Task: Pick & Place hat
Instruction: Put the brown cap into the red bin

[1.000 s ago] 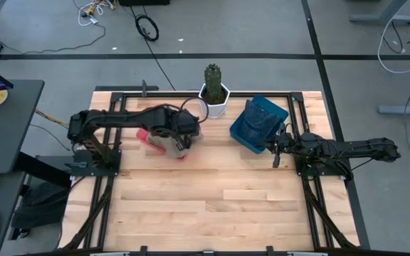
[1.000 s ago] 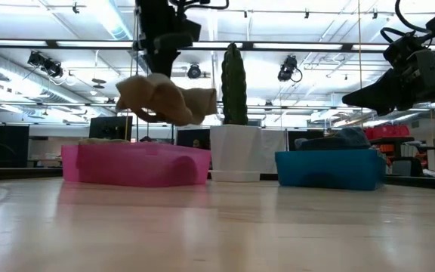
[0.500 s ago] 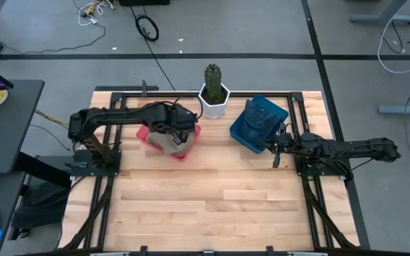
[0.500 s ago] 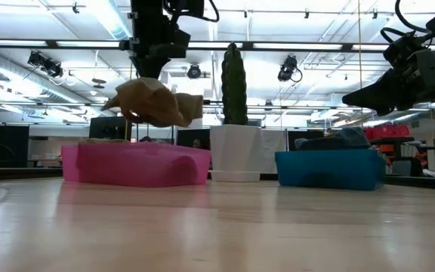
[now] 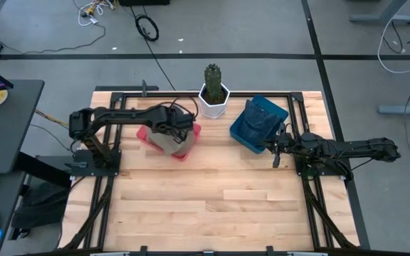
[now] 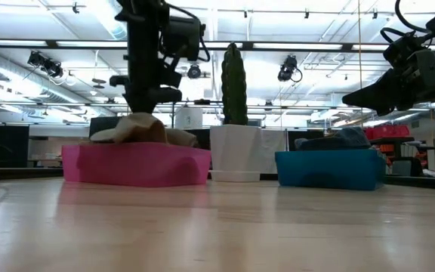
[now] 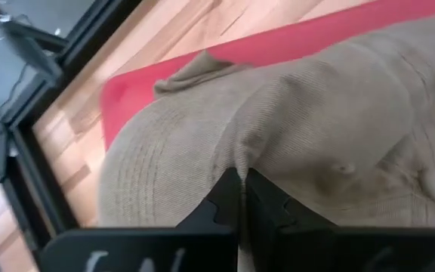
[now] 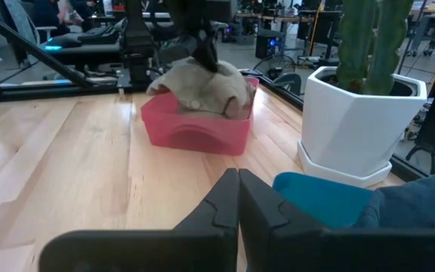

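The tan hat sits in the pink bin on the left half of the table, its crown bulging above the bin's rim in the low view. My left gripper is clenched on a fold of the hat's corduroy cloth, the two dark fingers pressed together with the fabric pinched between them. From above, my left arm reaches from its mount at the left edge across to the bin, and the wrist stands right over the hat.

Just right of the bin, at the far edge of the wooden table, a white pot holds a tall green cactus. Right of that lies a blue bin with dark blue cloth in it.

My right gripper waits near the blue bin's right side, its fingers closed on nothing, the arm stretched in from the table's right edge. From its wrist I see the pink bin with the hat in it, some way off.
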### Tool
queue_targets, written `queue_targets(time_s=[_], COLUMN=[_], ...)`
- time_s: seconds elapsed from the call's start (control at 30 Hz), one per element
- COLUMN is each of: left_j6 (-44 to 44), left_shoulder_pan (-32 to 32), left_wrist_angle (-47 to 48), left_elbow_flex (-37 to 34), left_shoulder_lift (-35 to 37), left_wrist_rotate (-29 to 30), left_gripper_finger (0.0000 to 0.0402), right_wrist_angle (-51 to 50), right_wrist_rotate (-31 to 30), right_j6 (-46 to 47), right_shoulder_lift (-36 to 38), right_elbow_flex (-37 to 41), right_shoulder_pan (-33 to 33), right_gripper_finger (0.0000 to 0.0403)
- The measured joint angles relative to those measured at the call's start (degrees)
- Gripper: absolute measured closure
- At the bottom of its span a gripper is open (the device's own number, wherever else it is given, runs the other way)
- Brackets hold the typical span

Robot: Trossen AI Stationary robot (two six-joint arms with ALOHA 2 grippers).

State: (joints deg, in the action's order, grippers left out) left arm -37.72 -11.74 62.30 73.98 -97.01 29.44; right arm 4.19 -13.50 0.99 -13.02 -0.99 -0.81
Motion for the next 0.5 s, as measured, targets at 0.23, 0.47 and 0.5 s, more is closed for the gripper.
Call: queue_targets(time_s=[0.23,0.47,0.5], left_j6=[4.2,7.5,8.4], left_shoulder_pan=[-2.7,-3.6,-3.6], left_wrist_angle=[-4.3,-5.8,-6.1], left_elbow_flex=[-2.4,-3.2,-3.2], left_shoulder_lift=[0.1,0.1,0.1], left_wrist_rotate=[-2.3,-3.2,-3.3], left_gripper_finger=[0.0390,0.0381,0.0375], right_wrist_angle=[0.0,0.0,0.0], right_wrist_rotate=[0.0,0.0,0.0], right_j6=[0.0,0.0,0.0], right_shoulder_lift=[0.0,0.0,0.0], right_elbow_flex=[0.0,0.0,0.0], right_shoulder_pan=[0.0,0.0,0.0], right_gripper_finger=[0.0394,0.0394,0.0394])
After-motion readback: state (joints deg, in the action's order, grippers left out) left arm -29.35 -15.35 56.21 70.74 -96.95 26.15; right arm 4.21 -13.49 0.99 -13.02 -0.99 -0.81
